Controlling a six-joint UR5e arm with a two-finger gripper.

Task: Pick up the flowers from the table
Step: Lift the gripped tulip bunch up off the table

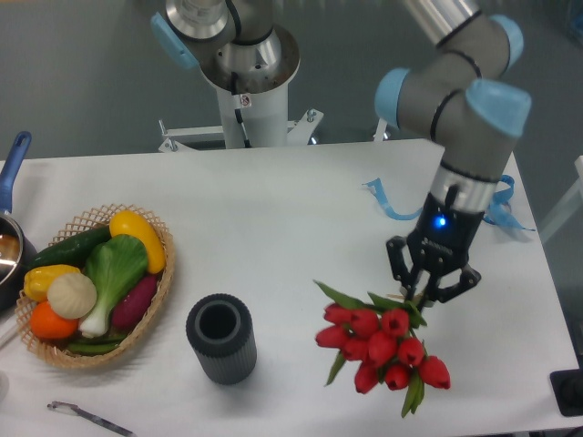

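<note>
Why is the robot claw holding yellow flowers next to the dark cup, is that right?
Not quite: the flowers are red, not yellow. The camera view shows the claw shut on their green stems, beside the dark cup.

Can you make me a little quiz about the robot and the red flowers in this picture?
1. True or false: the gripper is shut on the bunch of red tulips with green stems.
2. What stands left of the tulips on the flat white table? A) a dark grey ribbed cylinder cup B) a glass bottle C) a wooden box
3. Fill in: the oval wicker basket holds toy ____.

Key: 1 true. 2 A, the dark grey ribbed cylinder cup. 3 vegetables.
</note>
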